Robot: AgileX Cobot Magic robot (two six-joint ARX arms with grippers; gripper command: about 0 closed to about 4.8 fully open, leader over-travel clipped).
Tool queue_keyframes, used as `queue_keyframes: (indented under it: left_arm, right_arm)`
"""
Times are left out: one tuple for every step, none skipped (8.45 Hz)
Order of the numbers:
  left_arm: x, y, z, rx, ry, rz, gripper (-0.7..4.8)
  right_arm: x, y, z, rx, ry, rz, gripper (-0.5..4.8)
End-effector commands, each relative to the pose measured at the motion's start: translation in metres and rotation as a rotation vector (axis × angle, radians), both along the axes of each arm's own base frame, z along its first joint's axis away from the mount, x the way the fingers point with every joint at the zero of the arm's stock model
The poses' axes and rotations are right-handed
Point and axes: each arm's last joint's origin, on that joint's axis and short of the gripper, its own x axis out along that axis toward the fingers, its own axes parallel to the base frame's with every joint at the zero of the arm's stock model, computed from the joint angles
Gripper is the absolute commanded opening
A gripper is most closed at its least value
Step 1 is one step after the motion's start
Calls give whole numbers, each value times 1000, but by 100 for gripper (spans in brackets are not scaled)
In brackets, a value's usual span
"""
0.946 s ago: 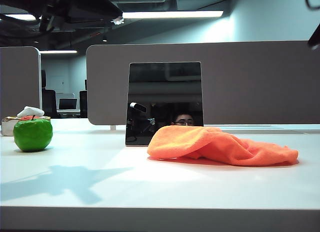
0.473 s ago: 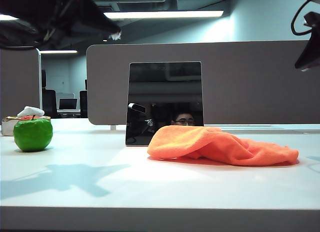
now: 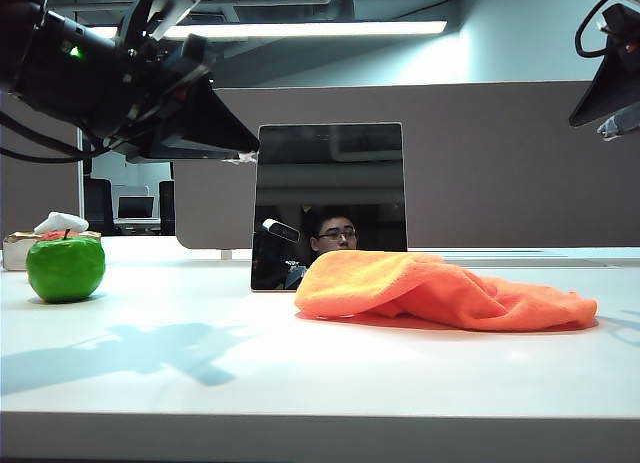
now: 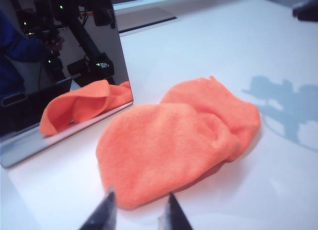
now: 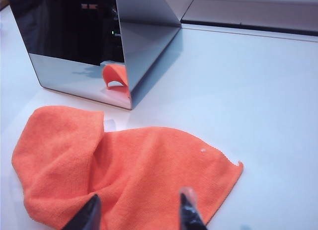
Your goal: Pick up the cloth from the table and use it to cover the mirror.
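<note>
Jaws apart on both: left gripper [image 4: 138, 212] and right gripper [image 5: 141, 210] hover over one orange cloth [image 3: 440, 291], holding nothing. Left arm has dropped into exterior view since earlier. One mirror [image 3: 330, 203] upright behind cloth, one apple [image 3: 66, 267] far left; table [image 3: 300, 383] front open.

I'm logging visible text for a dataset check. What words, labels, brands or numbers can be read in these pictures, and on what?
None can be read: no print shows on the cloth, the mirror, the green apple or the table.
</note>
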Motion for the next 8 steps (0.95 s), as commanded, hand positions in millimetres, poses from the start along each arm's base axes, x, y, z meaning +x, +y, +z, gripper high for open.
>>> queue_keyframes:
  left_arm:
    - [0, 0, 3, 11, -43, -11, 165]
    - [0, 0, 3, 11, -43, -11, 165]
    - [0, -1, 3, 12, -46, -31, 176]
    - [0, -2, 1, 38, -70, -65, 251]
    - [11, -8, -13, 60, -48, -92, 286]
    - [15, -10, -14, 53, -56, -101, 286]
    - [34, -21, -9, 51, -97, -111, 286]
    - [55, -32, -10, 60, -98, -114, 286]
  right_arm:
    - [-3, 0, -3, -130, -10, 69, 223]
    - [-8, -1, -12, -319, 14, 142, 276]
    - [-8, -1, -15, -388, -2, 194, 285]
    - [-8, -1, -16, -385, 2, 198, 285]
    - [-9, 4, -16, -363, 6, 244, 285]
    - [-10, 6, -17, -364, 11, 251, 285]
    - [-13, 8, -19, -335, 38, 291, 285]
    - [-15, 16, -21, -329, 60, 335, 285]
